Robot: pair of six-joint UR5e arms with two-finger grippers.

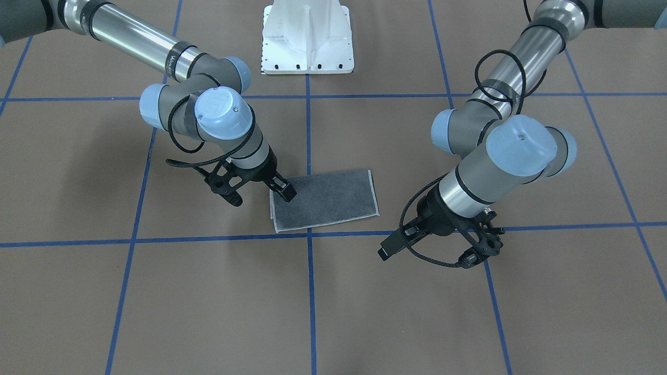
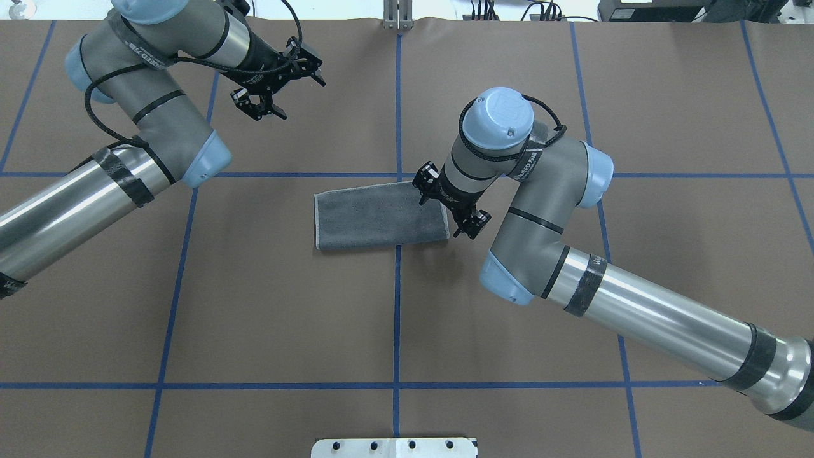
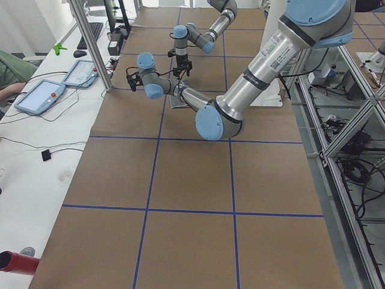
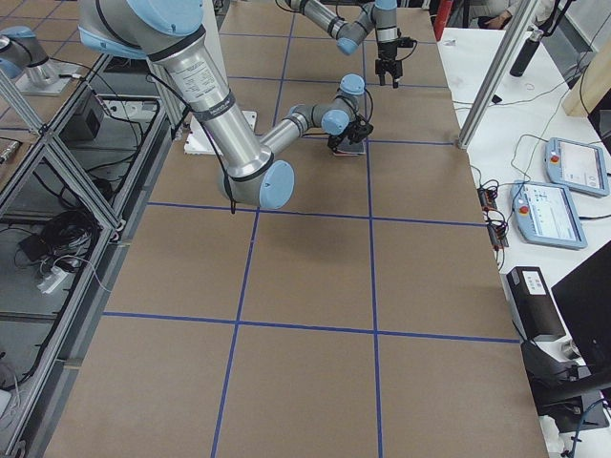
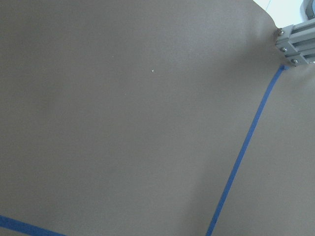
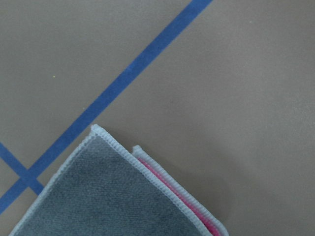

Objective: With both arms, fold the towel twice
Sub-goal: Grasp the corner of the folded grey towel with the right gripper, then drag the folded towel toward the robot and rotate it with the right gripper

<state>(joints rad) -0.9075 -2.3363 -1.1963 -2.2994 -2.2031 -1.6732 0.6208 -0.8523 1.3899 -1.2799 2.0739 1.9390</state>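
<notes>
Towel position, and how does it look?

It lies flat near the middle of the bench [image 2: 572, 318], across a blue tape line [image 2: 397, 286]. The towel [image 2: 375, 213] is doubled into a rectangle, grey face up. The right wrist view shows two stitched edges at one corner with pink between them, the layers slightly offset.

How will it handle?

I judge it light, soft and limp, with no stiffness to carry a fold. A lifted end will drape and the rest will drag. The terry should grip well, and nothing on it can break.

Where should it be taken?

By both corners of one short end, one arm each. The pinch should go deep enough to catch both layers, or the top one may peel away.

And the arms?

The right gripper [image 2: 474, 226] hangs low, just beside the towel's short end. Its fingers stand wide apart. The left gripper [image 2: 286, 89] is well apart from the cloth, fingers spread wide and holding nothing.
</notes>
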